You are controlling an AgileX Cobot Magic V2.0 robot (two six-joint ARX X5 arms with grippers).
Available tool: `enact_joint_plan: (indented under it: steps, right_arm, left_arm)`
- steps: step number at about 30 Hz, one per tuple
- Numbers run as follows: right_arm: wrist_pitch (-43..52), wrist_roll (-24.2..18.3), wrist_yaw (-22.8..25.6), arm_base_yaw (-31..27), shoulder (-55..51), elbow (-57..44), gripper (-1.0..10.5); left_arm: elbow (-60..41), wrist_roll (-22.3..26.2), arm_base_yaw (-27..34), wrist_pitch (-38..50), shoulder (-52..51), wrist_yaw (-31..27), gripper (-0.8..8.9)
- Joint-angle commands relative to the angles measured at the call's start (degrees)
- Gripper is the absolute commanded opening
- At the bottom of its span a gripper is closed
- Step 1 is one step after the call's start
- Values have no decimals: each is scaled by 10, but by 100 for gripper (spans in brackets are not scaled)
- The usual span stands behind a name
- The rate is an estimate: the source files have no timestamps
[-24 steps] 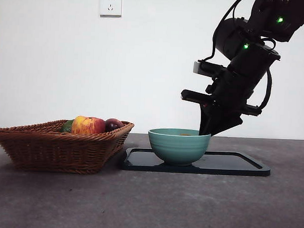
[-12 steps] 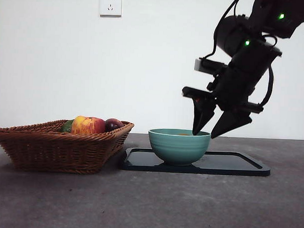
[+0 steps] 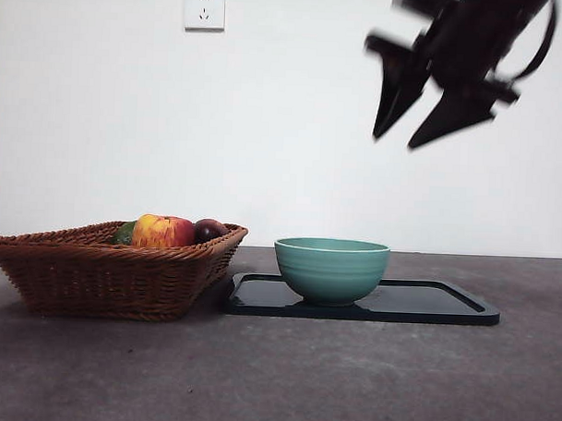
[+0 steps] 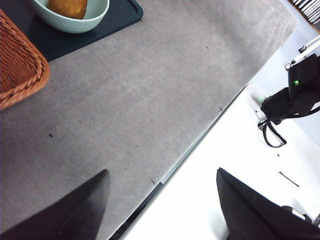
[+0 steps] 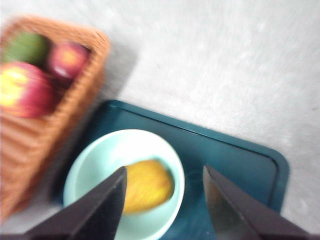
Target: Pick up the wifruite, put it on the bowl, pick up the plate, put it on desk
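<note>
The pale teal bowl (image 3: pixel 331 268) stands on a flat black tray (image 3: pixel 444 304) on the dark grey desk (image 3: pixel 349 379). A yellow-brown fruit, the wifruite (image 5: pixel 147 185), lies inside the bowl (image 5: pixel 90 165) and is hidden by the bowl wall in the front view. My right gripper (image 3: pixel 395 141) hangs high above the bowl's right side, open and holding nothing, blurred by motion. My left gripper (image 4: pixel 161 171) stands open over the desk's edge, far from the bowl (image 4: pixel 95 17) and the fruit (image 4: pixel 69 7). No separate plate is in view.
A brown wicker basket (image 3: pixel 113 274) sits left of the tray, close to it, and holds a red-yellow apple (image 3: pixel 162 231), a dark red fruit (image 3: pixel 209 230) and a green one (image 3: pixel 125 233). A wall socket (image 3: pixel 204 7) is on the white wall behind.
My right gripper opened at the bowl's rim, then rose well above it and a little to the right, empty. The bowl, tray and basket stayed put.
</note>
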Motion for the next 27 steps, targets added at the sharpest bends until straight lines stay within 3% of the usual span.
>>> enact_joint_plan:
  steps: [1, 14, 27]
  right_arm:
    - [-32, 3, -15, 4, -37, 11, 244]
    - [-275, -8, -29, 37, -229, 5, 244]
    - [-298, 17, -37, 106, -424, -117, 243]
  left_arm:
    - [6, 12, -2, 4, 3, 2, 341]
    - [6, 14, -2, 19, 3, 2, 341]
    - [6, 14, -2, 18, 3, 2, 341]
